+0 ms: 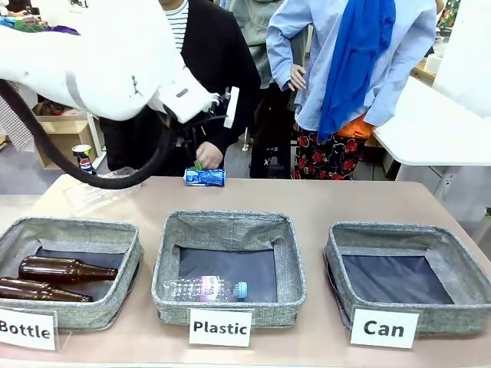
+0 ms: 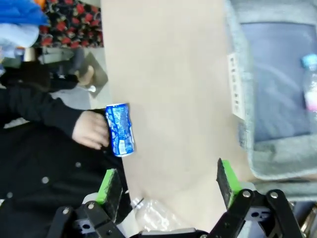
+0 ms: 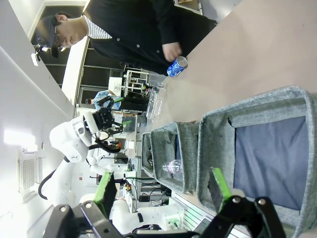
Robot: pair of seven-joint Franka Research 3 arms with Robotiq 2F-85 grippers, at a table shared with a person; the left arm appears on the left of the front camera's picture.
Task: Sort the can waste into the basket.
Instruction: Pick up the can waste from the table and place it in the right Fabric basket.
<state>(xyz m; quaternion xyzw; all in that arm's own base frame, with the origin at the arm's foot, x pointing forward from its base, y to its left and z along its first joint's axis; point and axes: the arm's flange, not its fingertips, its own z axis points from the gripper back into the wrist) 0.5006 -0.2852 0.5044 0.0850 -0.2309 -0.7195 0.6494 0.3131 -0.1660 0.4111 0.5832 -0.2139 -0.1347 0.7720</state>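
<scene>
Blue can (image 1: 205, 177): it is lying on its side at the far edge of the table (image 1: 345, 199), straight across from the middle bin and well apart from the Can bin.
Hand (image 1: 209, 156): the person's hand is resting beside the blue can on the far side. From the left wrist we are seeing its fingers curled beside the can.
Dark can (image 1: 83, 159): it is standing upright at the far left, just beyond the black cable (image 1: 115, 180). We are not managing to tell whether it is standing on the table.
Can bin (image 1: 399, 230): it is sitting at the near right of the row, with its dark lining showing and its white card (image 1: 383, 328) standing in front.
Plastic bin (image 1: 230, 222): it is sitting in the middle and holding one clear bottle (image 1: 207, 289) on its side.
Bottle bin (image 1: 69, 228): it is sitting at the near left and holding two brown bottles (image 1: 65, 270).
Plastic bottle (image 1: 96, 195): a clear one is lying on the table behind the Bottle bin.
Left gripper (image 2: 167, 176): its jaws are standing wide apart, framing bare table top, with the blue can lying ahead of them and not touching.
Right gripper (image 3: 161, 181): its jaws are spreading wide too and gripping nothing. It is looking along the row, with the Can bin nearest.
</scene>
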